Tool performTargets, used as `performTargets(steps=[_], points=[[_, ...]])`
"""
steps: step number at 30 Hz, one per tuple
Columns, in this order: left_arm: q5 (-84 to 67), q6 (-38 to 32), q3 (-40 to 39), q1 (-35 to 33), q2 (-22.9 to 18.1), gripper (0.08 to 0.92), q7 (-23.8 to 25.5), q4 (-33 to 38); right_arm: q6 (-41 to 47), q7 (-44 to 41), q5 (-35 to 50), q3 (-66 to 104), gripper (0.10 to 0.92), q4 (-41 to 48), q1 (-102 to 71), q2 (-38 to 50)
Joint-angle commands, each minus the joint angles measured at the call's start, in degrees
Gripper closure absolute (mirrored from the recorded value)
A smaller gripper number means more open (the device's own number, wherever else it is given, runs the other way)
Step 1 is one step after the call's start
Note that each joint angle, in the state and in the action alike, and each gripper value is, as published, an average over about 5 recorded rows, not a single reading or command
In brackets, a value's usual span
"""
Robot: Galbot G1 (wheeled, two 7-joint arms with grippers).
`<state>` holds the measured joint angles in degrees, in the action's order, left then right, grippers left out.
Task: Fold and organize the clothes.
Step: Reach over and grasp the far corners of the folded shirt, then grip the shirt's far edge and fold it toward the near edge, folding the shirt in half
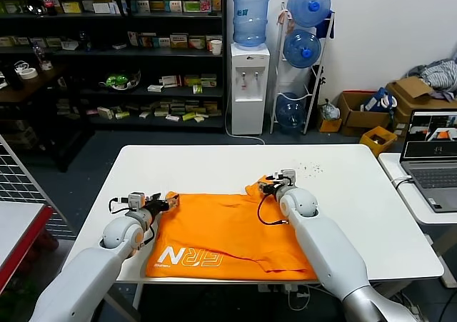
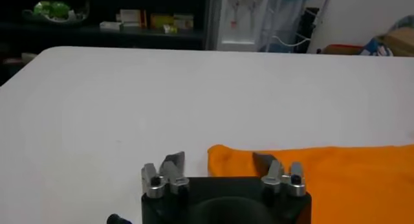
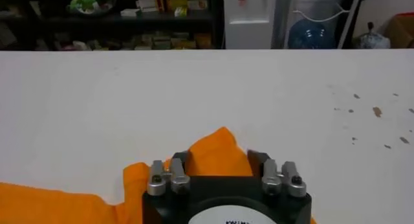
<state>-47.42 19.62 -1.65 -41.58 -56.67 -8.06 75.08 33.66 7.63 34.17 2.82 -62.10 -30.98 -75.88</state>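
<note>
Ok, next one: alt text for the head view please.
An orange T-shirt with white lettering lies flat on a white table, with the left tool at its far left corner and the right tool at its far right corner. Shelves and a water dispenser stand behind.

From my head camera I see two bulky arms clad in smooth pale-grey shells, rounded at the joints, rising from the lower left and lower right of the frame. A thin black cable loops beside each wrist. The black left gripper [image 1: 166, 204] and black right gripper [image 1: 265, 187] carry small silver parts — up close, each wrist camera shows a black housing, silver finger mounts with dark screws, and dark angled fingertips [image 2: 173, 161].
</note>
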Motion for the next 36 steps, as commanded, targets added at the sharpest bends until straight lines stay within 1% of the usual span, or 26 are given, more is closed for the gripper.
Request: performTargets(steps=[1,7,11,14,18,20,26,31,36], points=[[0.03,0.16,-0.46,0.69,-0.07,0.371,0.09,-0.67,0.49,-0.20,-0.02,-0.34,0.525,0.67,0.51,-0.30],[0.05,0.02,-0.45,0.57,-0.45,0.544,0.05,-0.61,-0.31,-0.13,-0.01,-0.35,0.698,-0.61,0.13,0.04],[0.07,-0.13,-0.42,0.48,-0.68,0.665,-0.02,-0.39,-2.46,-0.24,0.05,-0.27,0.819,-1.74,-0.30,0.37],[0.08,-0.39,-0.21,0.35,-0.78,0.752,-0.15,-0.09,-4.74,-0.47,0.36,-0.12,0.885,-3.01,-0.87,0.74],[0.15,-1.22,0.41,-0.09,-0.59,0.863,-0.17,0.94,-7.02,-0.07,1.39,0.43,0.902,-5.82,-2.24,1.63],[0.17,-1.58,0.96,-0.60,-0.27,0.898,-0.14,2.17,-7.58,0.53,2.13,0.87,0.902,-7.68,-3.22,2.33],[-0.24,-1.66,3.36,-4.25,2.20,0.908,-0.81,9.12,-5.39,3.83,6.46,2.49,0.902,-16.46,-8.23,6.49],[-0.39,-1.54,5.50,-9.60,4.86,0.908,-1.84,16.77,-2.42,6.13,10.79,4.16,0.902,-25.52,-14.00,10.61],[-0.03,-1.65,6.86,-15.61,6.46,0.908,-2.69,23.67,0.02,8.64,13.64,6.76,0.902,-33.80,-20.71,13.30]])
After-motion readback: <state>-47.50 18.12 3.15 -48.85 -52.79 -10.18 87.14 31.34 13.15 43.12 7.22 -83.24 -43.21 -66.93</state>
